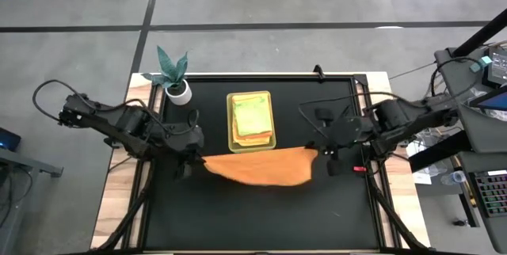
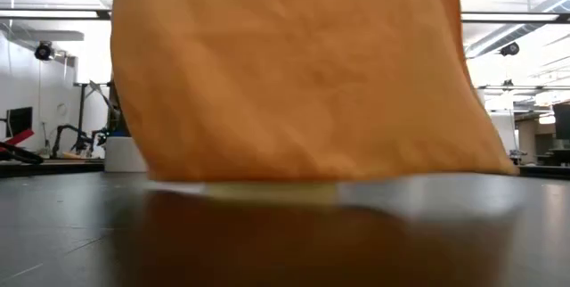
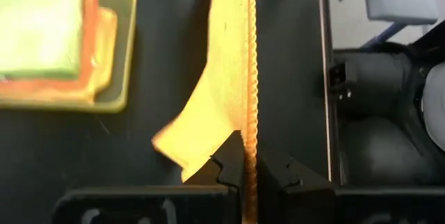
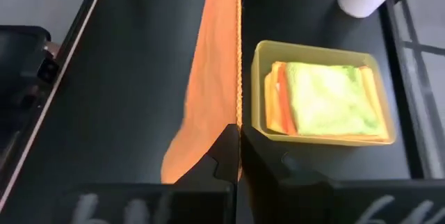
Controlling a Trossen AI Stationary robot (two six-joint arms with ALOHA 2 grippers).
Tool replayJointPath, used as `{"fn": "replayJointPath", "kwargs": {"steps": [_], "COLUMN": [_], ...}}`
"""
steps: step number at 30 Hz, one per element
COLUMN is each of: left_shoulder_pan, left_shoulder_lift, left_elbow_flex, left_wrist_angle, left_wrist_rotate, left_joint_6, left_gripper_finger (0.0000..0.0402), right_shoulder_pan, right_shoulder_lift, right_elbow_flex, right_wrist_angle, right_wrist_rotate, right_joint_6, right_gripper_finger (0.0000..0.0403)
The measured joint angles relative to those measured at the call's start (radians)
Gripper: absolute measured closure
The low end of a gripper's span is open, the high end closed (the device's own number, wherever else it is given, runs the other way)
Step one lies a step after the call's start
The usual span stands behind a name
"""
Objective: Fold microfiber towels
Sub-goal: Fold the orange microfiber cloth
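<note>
Two dark, jointed arms are seen, each looped with black cables. The left end effector (image 3: 249,175) and right end effector (image 4: 239,156) are formed of black, stepped fingers.

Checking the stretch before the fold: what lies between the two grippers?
Only the orange towel, stretched taut from the left gripper to the right gripper, each shut on a corner. The high view shows it best.

Our robotics lab: black tabletop (image 1: 261,215), grey concrete floor (image 1: 79,17), ceiling strip lights (image 2: 517,15), equipment stands (image 2: 76,131) behind us.
</note>
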Motion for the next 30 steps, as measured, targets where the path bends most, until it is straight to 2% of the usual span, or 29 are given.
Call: {"fn": "replayJointPath", "kwargs": {"steps": [6, 8, 12, 19, 23, 30], "left_shoulder_pan": [0.014, 0.022, 0.026, -0.028, -0.074, -0.160], "left_shoulder_lift": [0.000, -0.001, -0.003, 0.046, 0.108, 0.255], "left_elbow_flex": [0.101, 0.128, 0.136, 0.060, 0.015, -0.024], "left_wrist_angle": [0.001, 0.000, -0.006, -0.013, 0.014, 0.112], "left_wrist_rotate": [-0.062, -0.066, -0.066, -0.035, -0.025, 0.017], "left_joint_6": [0.115, 0.154, 0.187, 0.181, 0.097, 0.061], "left_gripper_finger": [0.0402, 0.0402, 0.0402, 0.0402, 0.0402, 0.0402], "right_shoulder_pan": [0.000, 0.000, 0.004, 0.069, 0.135, 0.242], "right_shoulder_lift": [0.013, 0.014, 0.011, 0.011, 0.011, 0.011], "right_elbow_flex": [0.123, 0.137, 0.124, 0.012, -0.071, -0.248], "right_wrist_angle": [-0.124, -0.149, -0.154, -0.156, -0.131, 0.055], "right_wrist_rotate": [0.086, 0.131, 0.125, 0.073, 0.066, 0.064], "right_joint_6": [-0.005, -0.004, 0.028, 0.129, 0.223, 0.334], "right_gripper_finger": [0.0395, 0.0395, 0.0394, 0.0394, 0.0394, 0.0394]}}
